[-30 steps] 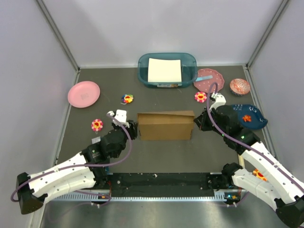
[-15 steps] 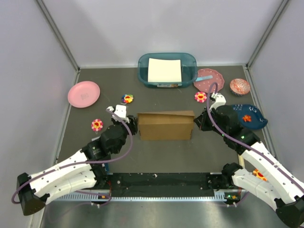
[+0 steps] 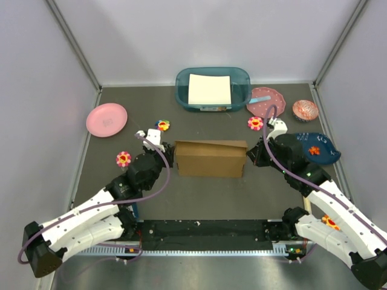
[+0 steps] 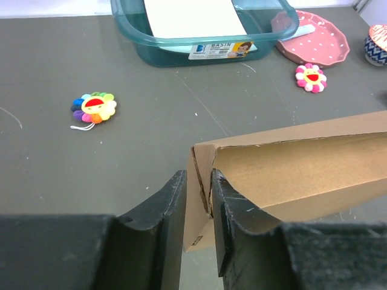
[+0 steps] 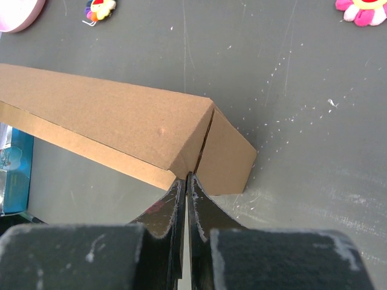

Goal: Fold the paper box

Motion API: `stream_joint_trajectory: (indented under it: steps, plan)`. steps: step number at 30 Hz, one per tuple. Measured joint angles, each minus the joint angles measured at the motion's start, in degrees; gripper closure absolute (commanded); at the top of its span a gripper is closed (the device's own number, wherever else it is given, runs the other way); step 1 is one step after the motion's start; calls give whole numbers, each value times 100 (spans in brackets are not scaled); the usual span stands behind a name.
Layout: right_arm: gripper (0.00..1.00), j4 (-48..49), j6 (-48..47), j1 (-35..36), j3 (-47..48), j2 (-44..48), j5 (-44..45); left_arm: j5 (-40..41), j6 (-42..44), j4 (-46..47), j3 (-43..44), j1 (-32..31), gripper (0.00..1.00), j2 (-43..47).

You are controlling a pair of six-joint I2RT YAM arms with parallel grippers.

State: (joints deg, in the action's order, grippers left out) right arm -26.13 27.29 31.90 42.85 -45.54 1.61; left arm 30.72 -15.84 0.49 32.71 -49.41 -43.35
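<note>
So the left end effector (image 4: pixel 196 181) is only a little way open. Its fingers (image 4: pixel 166 208) straddle the left end wall of the paper box (image 3: pixel 210 159), one outside and one inside. The inner one looks like it's touching the card, but honestly I can't tell if the wall is actually pinched or just sitting in the gap. The box sits mid-worktop (image 3: pixel 199 199) between the two arms, long side across, and its top gapes open at that left corner. The right end effector (image 5: pixel 186 178) is closed all the way, nose against the seam at the box's right end, low down, and I can't make out whether any sliver of card is caught in it. Each wrist view cuts off the far end of the box, and the right arm covers part of the dark blue plate (image 3: pixel 326 154). There's also a red-and-yellow blob by the right forearm that's too small to call. Counting left to right: one plain pink plate (image 3: pixel 106 119), one teal bin (image 3: pixel 181 84) holding one white sheet (image 3: pixel 209 89), one dotted pink plate (image 3: pixel 266 101), and one small patterned cup (image 3: pixel 305 109). Then the blue one, so three plates total. Flower toys (image 3: pixel 123 159): three on the bare worktop plus one on the blue plate, so four.
</note>
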Motion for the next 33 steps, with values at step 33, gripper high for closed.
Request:
stream_joint_trajectory:
  steps: [33]
  plan:
    - [100, 9, 0, 0, -7, -9, -15, -323, -1290, 1209, -944, 105, 100, -66]
